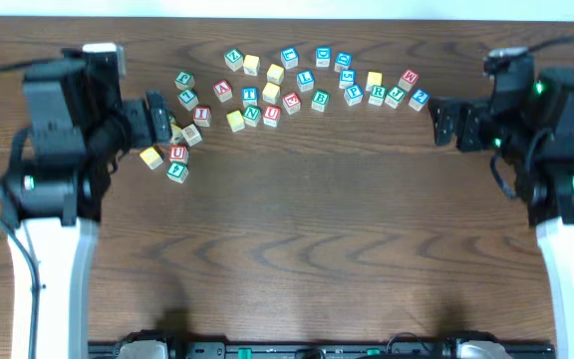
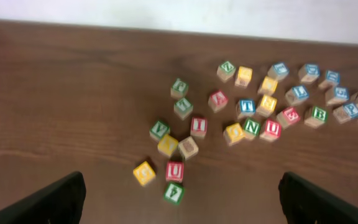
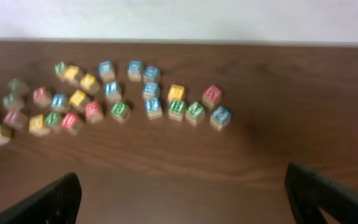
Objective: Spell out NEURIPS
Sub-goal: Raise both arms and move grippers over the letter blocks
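Hanging wide open, the left jaws and the right jaws hold nothing, one at each end of the table (image 1: 297, 229). Small alphabet cubes (image 1: 289, 57) lie scattered in a loose arc along the far side, none lined up into a word. In the left-hand cluster a red U cube (image 2: 174, 170) sits just beside a yellow cube (image 2: 144, 173) and a green cube (image 2: 173, 193). Further along are a red I cube (image 2: 198, 126), then a green N cube (image 2: 251, 127) next to a second red U cube (image 2: 271, 129). Toward the right end a blue P cube (image 1: 354, 95) stands beside a green R cube (image 1: 377, 95). The left jaws are high above the table. The right jaws are clear of the nearest piece, a blue cube (image 1: 419, 98).
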{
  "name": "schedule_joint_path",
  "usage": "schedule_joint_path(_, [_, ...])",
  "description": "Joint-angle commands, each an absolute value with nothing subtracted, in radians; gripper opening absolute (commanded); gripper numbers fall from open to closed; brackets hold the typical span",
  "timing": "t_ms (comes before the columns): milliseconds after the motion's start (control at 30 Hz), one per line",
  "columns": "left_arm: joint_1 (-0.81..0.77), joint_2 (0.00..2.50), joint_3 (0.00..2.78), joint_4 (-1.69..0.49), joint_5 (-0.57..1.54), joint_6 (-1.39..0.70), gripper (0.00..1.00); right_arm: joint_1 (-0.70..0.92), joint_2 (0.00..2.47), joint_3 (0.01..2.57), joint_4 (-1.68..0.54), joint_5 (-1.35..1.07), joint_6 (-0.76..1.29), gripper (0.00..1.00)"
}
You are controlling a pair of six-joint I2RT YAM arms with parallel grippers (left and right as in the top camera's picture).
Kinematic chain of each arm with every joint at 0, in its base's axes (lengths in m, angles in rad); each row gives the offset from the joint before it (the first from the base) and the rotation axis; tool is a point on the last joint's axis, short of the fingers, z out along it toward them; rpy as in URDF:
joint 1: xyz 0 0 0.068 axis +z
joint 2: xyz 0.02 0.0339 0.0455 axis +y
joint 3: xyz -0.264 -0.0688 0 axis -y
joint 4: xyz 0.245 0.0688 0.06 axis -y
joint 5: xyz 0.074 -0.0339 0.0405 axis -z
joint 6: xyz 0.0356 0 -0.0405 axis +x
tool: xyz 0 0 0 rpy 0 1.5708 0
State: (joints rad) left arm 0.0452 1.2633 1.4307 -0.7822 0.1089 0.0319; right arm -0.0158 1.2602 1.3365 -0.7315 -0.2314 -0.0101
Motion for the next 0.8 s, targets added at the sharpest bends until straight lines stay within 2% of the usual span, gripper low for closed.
schedule_joint_path(0, [0.049,1.372,1.572,-0.86,0.124,0.057,0.97,-0.021,1.336,1.453,-0.788,-0.296,-0.045,0.99])
schedule_joint_path(333, [0.049,1.649,1.879,-1.121,0.147,0.101,0.98,-0.019,1.642,1.822,-1.073,-0.305,-0.069,0.99])
schedule_joint_path(767, [0.049,1.668,1.878,-1.11,0.146,0.101,0.98,-0.019,1.713,1.839,-1.043,-0.304,-0.061,0.99])
